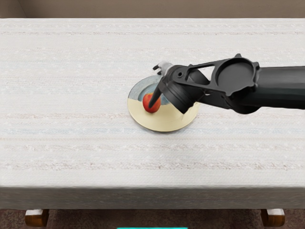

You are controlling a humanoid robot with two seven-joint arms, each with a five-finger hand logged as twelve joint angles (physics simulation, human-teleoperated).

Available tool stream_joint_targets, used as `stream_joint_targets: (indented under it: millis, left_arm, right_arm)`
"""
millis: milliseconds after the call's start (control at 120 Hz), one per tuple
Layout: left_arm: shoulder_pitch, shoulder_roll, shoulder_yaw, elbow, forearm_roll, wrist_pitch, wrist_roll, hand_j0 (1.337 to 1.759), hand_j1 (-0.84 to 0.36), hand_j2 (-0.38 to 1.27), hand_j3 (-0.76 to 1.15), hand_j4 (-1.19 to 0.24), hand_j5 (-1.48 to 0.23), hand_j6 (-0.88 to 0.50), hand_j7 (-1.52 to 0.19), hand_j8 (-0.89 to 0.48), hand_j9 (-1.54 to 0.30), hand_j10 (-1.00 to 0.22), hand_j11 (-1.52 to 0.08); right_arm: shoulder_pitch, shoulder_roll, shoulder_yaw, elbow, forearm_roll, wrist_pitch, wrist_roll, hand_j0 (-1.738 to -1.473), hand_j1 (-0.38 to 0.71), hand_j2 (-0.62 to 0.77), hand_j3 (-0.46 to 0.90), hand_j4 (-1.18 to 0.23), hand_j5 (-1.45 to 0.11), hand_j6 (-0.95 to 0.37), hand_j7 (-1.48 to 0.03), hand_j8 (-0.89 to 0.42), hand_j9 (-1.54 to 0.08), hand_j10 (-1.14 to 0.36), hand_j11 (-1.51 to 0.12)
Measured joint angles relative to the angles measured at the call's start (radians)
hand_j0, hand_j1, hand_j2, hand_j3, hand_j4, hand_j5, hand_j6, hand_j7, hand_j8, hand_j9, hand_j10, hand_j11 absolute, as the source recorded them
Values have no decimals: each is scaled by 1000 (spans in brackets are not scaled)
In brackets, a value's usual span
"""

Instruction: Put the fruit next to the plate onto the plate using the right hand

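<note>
A small red fruit [150, 103] lies on the left part of a round plate [164, 128] with a cream near part and a grey-blue far part, in the middle of the table. My right arm comes in from the right edge, and its black right hand [157, 86] hovers over the plate. Its pale grey part shows near the plate's far rim. One dark finger reaches down across the fruit's right side. The fingers do not wrap around the fruit. The hand hides the plate's upper right part.
The plate sits on a long table [71, 119] covered with a whitish striped cloth. The table's front edge runs along the bottom of the view, with wooden feet below it.
</note>
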Motion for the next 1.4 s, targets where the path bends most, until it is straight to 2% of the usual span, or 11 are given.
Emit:
stream_joint_targets:
  millis: [158, 250, 425, 592, 817, 1142, 1242, 1400]
  left_arm:
    - [0, 0, 0, 0, 0, 0, 0, 1658, 69, 47, 0, -234, -304, -234, -304, -234, -304, -234, -304]
    - [0, 0, 0, 0, 0, 0, 0, 1658, 69, 47, 0, -234, -304, -234, -304, -234, -304, -234, -304]
    - [0, 0, 0, 0, 0, 0, 0, 1658, 69, 47, 0, -234, -304, -234, -304, -234, -304, -234, -304]
    - [0, 0, 0, 0, 0, 0, 0, 1658, 69, 47, 0, -234, -304, -234, -304, -234, -304, -234, -304]
    - [0, 0, 0, 0, 0, 0, 0, 1658, 69, 47, 0, -234, -304, -234, -304, -234, -304, -234, -304]
    - [0, 0, 0, 0, 0, 0, 0, 1658, 69, 47, 0, -234, -304, -234, -304, -234, -304, -234, -304]
    - [0, 0, 0, 0, 0, 0, 0, 1658, 69, 47, 0, -234, -304, -234, -304, -234, -304, -234, -304]
    - [0, 0, 0, 0, 0, 0, 0, 1658, 69, 47, 0, -234, -304, -234, -304, -234, -304, -234, -304]
  right_arm:
    - [4, -94, 132, 56, 1, 0, 0, -1658, -230, -15, 0, -101, -131, -100, -131, -98, -131, -101, -131]
    - [-30, -163, 237, 93, 1, 0, 0, -1658, -252, -13, 0, -82, -107, -82, -106, -81, -107, -82, -107]
    - [-189, -307, 475, 119, 1, 0, 0, -1658, -274, -11, 0, -64, -83, -64, -83, -64, -83, -64, -83]
    - [-398, -419, 702, 136, 1, 34, 0, -1658, -282, -11, 0, -56, -73, -56, -73, -56, -73, -56, -73]
    - [-616, -499, 935, 138, 54, 450, 0, -1658, -286, -11, 0, -52, -68, -52, -68, -52, -68, -52, -68]
    - [-805, -672, 1015, 133, 321, 1067, 0, -1658, -289, -10, 0, -48, -64, -48, -65, -48, -64, -49, -64]
    - [-844, -722, 1018, 131, 419, 1163, 0, -1658, -290, -10, 0, -48, -64, -47, -64, -47, -64, -48, -64]
    - [-894, -793, 1020, 130, 527, 1209, 0, -1658, -291, -10, 0, -46, -63, -45, -63, -46, -63, -47, -63]
